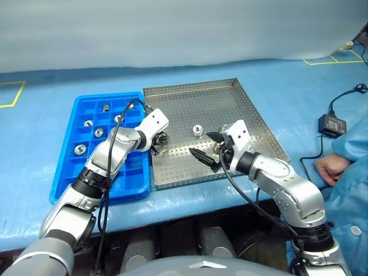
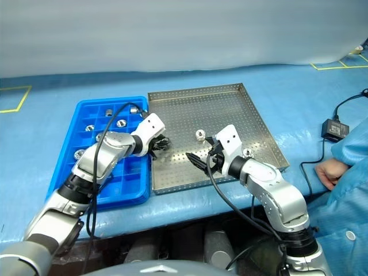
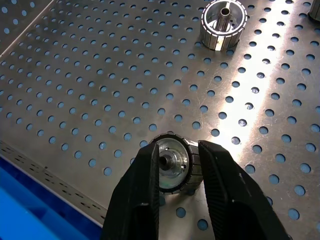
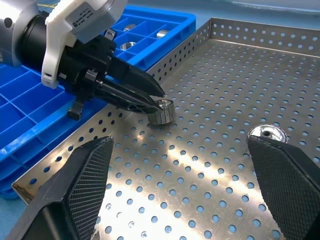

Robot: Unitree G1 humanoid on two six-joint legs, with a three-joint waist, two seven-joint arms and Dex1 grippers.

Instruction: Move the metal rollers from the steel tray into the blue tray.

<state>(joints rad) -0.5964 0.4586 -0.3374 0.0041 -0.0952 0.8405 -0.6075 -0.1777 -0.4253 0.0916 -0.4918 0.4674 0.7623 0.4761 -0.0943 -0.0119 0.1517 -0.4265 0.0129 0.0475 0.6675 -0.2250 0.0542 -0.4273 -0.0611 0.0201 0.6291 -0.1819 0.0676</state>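
Resting on the perforated floor of the large square silver steel tray point(image 1: 241, 109), near its edge toward the blue tray, a small shiny ribbed metal roller point(image 3: 175, 162) sits pinched between the two black fingers of the left gripper point(image 3: 176, 172); the fingers are closed onto its sides, and its left side is covered by one of them in the left wrist view. From the right wrist view the same roller point(image 4: 161, 111) shows at the fingertips, still touching the tray floor (whether it is lifted at all cannot be told). In the head views this roller is too small and too hidden behind the gripper point(image 1: 160, 140) to make out.

A second metal roller point(image 1: 198, 130) stands upright near the middle of the steel tray, well apart from the held one; it also appears in the left wrist view point(image 3: 223, 23). A third roller point(image 4: 267, 133) lies just beside one finger of the right gripper point(image 1: 208, 146), partly cut off by that finger. The right gripper hovers over the tray with its fingers spread wide, holding nothing.

Beside the steel tray, on the robot's left, the bright blue plastic tray point(image 1: 63, 167) with a grid of square compartments already holds several rollers point(image 1: 99, 132) in its far cells; the left arm covers some compartments.

A person's hand point(image 1: 329, 169) rests on the blue table cover at the right, cut off by a blue sleeve.
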